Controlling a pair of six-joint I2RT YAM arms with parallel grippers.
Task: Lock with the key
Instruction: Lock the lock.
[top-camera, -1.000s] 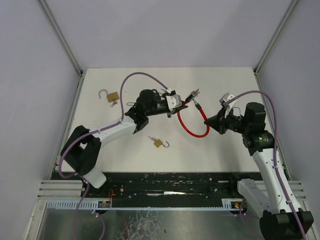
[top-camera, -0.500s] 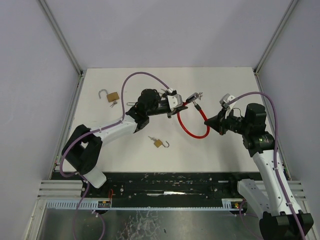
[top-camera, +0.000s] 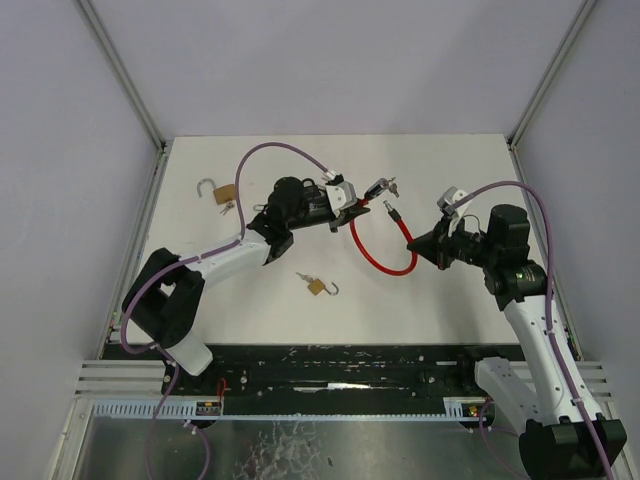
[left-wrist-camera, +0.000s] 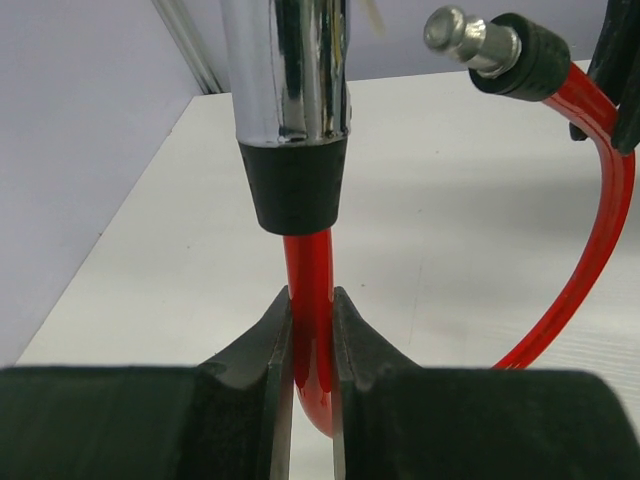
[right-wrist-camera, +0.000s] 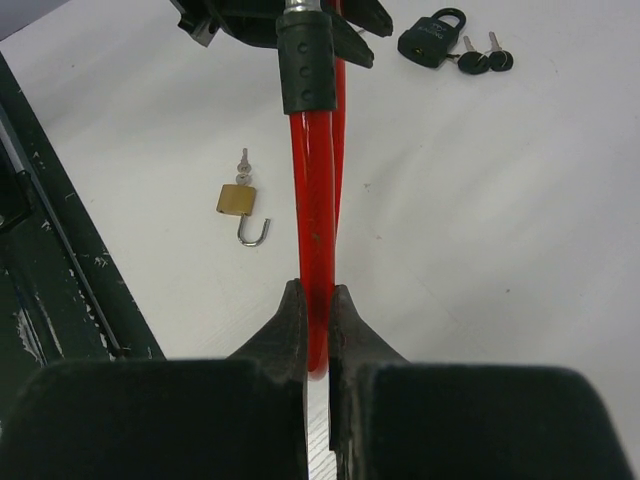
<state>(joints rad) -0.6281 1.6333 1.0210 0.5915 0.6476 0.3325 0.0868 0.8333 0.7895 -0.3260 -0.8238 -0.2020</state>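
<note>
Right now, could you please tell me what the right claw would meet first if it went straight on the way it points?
Probably the left claw, straight ahead past the black ribbed sleeve of the red plastic-coated cable that the right claw is shut on; how far off it stands is unclear.

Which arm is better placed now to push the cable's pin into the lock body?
Right, probably. The right gripper is shut on the red cable behind the pin, which is free near the chrome lock body. The left gripper grips the cable below that body, steadying it.
</note>
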